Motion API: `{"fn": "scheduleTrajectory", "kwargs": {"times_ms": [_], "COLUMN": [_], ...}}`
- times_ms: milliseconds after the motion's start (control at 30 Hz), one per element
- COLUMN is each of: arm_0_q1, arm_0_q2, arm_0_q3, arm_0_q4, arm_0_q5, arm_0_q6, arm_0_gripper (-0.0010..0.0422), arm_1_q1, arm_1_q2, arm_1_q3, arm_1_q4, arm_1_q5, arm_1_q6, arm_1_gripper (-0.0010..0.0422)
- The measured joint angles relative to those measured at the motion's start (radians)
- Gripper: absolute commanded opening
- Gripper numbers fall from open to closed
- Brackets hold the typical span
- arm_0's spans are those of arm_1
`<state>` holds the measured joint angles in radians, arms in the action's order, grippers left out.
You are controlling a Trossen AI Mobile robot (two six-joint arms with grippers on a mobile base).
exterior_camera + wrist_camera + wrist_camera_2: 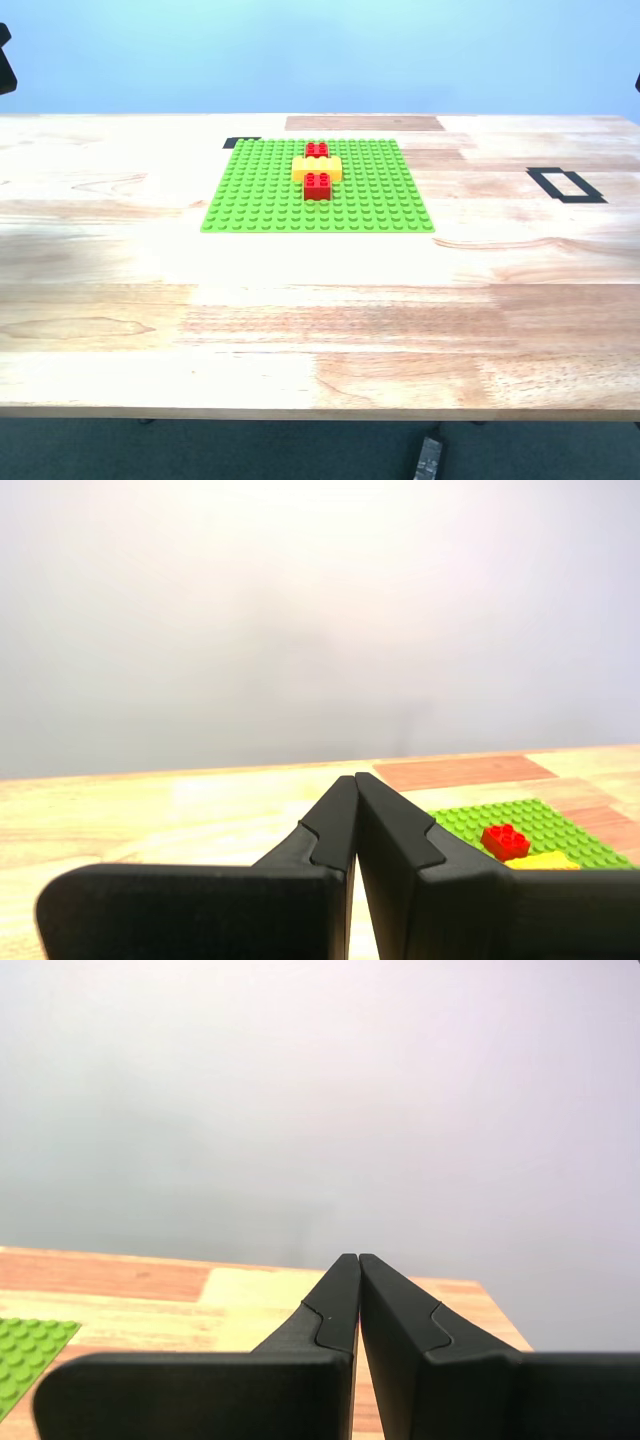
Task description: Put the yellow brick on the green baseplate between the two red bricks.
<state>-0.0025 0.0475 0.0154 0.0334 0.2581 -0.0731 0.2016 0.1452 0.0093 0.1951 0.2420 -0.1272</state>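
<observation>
We see the table bearing the green baseplate. On it the yellow brick already sits between the two red bricks, touching both. We judge the task finished; nothing more is needed. My first gripper and my second gripper are both clenched and empty, away from the plate. No containers are present.

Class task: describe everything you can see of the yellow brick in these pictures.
The yellow brick is a yellow-orange studded block of plastic-looking material, lying flat and crosswise on the green baseplate. It sits between the two red bricks, apparently touching both, and is longer than either. No tool touches it. The first wrist view shows only a sliver of it.
</observation>
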Motion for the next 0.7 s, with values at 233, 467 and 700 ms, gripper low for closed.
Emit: {"fn": "scheduleTrajectory", "kwargs": {"times_ms": [233,467,700], "arm_0_q1": [0.0,0.0,0.0], "arm_0_q2": [0.0,0.0,0.003], "arm_0_q3": [0.0,0.0,0.0], "arm_0_q4": [-0.001,-0.002,-0.003], "arm_0_q5": [0.001,0.001,0.002], "arm_0_q6": [0.001,0.001,0.001], "arm_0_gripper": [0.0,0.0,0.0], "arm_1_q1": [0.0,0.0,0.001], "arm_1_q2": [0.005,0.005,0.004], "arm_1_q3": [0.0,0.0,0.0], "arm_1_q4": [-0.04,-0.04,-0.039], "arm_1_q5": [0.0,0.0,0.0], "arm_1_q6": [0.0,0.0,0.0], "arm_1_gripper": [0.0,0.0,0.0]}}
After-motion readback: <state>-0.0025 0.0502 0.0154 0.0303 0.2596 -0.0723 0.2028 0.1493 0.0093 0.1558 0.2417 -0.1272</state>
